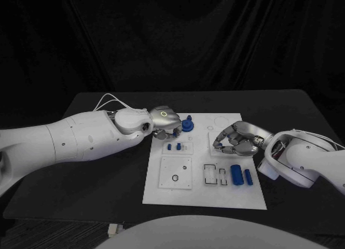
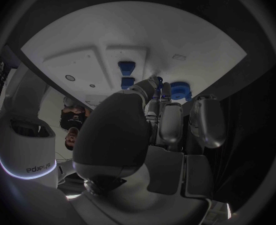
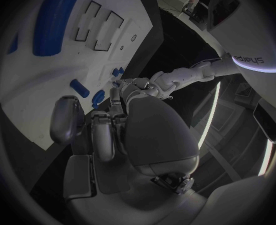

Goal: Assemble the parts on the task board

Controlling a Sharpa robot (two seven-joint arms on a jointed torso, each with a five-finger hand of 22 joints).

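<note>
Hands hover over the white rectangular task board (image 1: 166, 192). The left hand (image 1: 164, 122), at the far left corner, pinches a small blue piece beside a round blue knobbed part (image 1: 187, 124). The right hand (image 1: 238, 139) curls on nothing, with two blue cylinders (image 1: 236, 174) nearer.
</note>
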